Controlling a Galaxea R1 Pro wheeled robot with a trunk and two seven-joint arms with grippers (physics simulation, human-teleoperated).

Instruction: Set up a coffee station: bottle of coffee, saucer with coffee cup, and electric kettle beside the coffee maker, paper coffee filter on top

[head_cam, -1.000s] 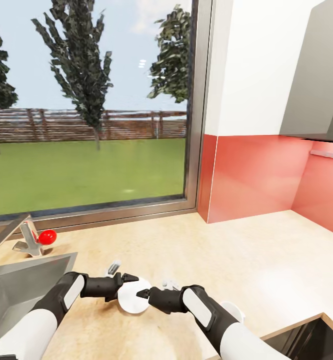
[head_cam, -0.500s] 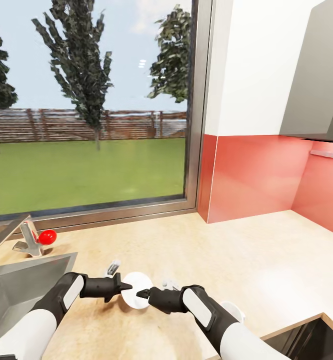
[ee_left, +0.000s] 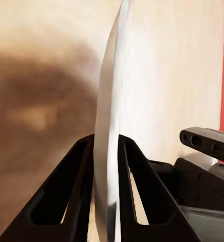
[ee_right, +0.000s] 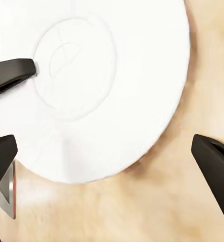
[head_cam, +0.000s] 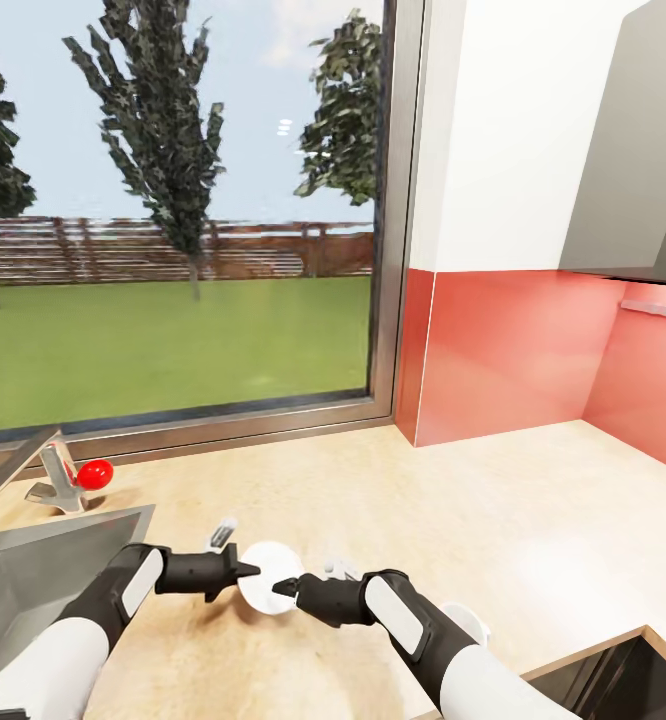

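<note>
Saucer [ee_left: 109, 126] edge pinched between left gripper [ee_left: 106, 151] fingers, seen edge-on.

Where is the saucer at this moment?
In the head view, the saucer is low at centre, above the countertop, gripped by the left gripper, right of the sink.

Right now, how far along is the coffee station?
Nothing looks finished on this stretch of the countertop. In hand: the left gripper is shut on the rim of the saucer, its fingers on either side of the edge, holding it tilted over the counter. The right gripper is at the opposite rim, fingers spread open. Left: set the saucer down, then cup, coffee bottle, filter and kettle.
</note>
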